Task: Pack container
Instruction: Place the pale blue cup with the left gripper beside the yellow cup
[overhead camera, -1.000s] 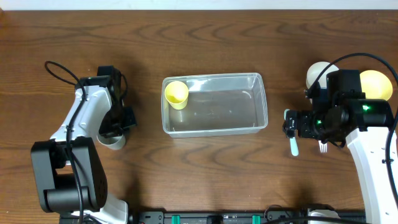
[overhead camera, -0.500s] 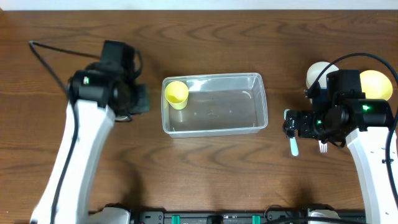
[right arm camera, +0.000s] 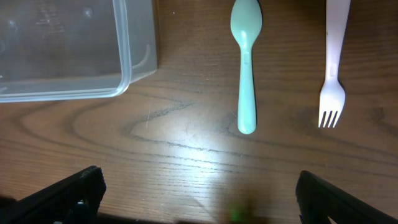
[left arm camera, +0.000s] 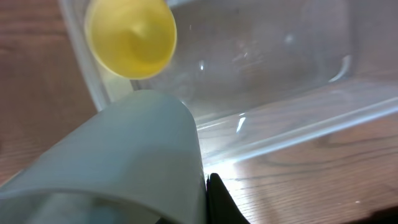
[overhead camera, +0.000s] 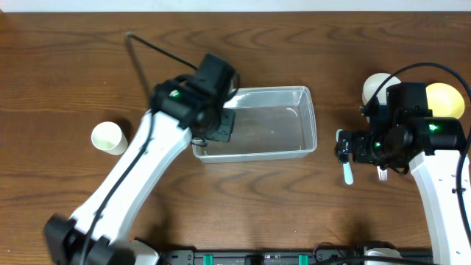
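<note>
Overhead stares straight down on the table (overhead camera: 243, 44), both arms in shot. Left wrist camera's jammed close over the container (left arm camera: 280, 56), pale cup (left arm camera: 124, 155) crowding the foreground. Right wrist view, seemingly higher, shares that container's corner, ahead-left of the right hand (right arm camera: 199, 180).

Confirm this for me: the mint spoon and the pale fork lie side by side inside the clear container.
Not quite. The spoon and fork do lie side by side, but on the table, outside the container. The right wrist view shows it.
</note>
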